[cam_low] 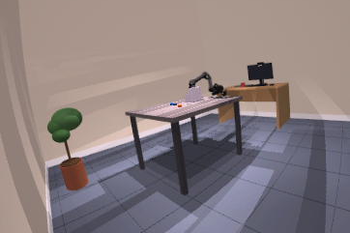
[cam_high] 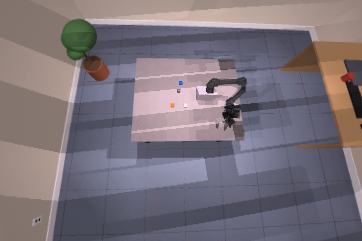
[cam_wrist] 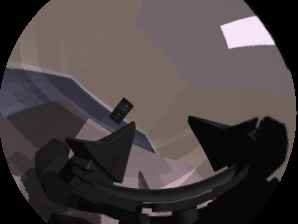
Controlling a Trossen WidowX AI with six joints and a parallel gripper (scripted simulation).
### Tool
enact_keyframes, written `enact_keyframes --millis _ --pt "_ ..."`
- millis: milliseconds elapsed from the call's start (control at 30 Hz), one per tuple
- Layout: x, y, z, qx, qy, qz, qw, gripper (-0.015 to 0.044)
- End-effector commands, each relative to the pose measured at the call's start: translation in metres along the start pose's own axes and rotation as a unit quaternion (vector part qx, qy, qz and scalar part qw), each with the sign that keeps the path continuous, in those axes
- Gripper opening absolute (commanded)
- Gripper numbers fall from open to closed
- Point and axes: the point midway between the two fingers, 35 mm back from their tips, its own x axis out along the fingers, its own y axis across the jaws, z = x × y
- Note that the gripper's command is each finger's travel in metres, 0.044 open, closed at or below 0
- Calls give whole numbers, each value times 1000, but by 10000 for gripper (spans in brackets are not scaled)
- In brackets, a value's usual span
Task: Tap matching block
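Note:
My gripper [cam_high: 221,125] [cam_wrist: 162,121] is open and empty, raised near the table's right side, away from the blocks. A blue block [cam_high: 180,83] [cam_low: 172,103] lies left of the arm's mount. A small dark grey block [cam_high: 179,91] lies just below it in the top view. An orange block [cam_high: 172,105] [cam_low: 180,105] and a white block [cam_high: 185,105] lie further down, apart from each other. The digits are too small to read. The white block cannot be made out in the exterior view.
A pale box [cam_high: 201,93] [cam_low: 193,95] stands right of the blocks, with one end of the arm at it. The table [cam_high: 150,124] [cam_low: 160,112] has its edge near the gripper. A potted plant [cam_high: 78,35] [cam_low: 67,119] and a wooden desk [cam_low: 282,93] stand off the table.

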Motion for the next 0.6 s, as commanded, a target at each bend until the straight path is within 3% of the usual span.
enact_keyframes --millis 0,233,567 --pt "1 -1 0 0 4 -1 1000 400" --pt "53 -49 -5 24 139 -35 989 400" --pt "114 -163 -42 106 334 -97 931 400"
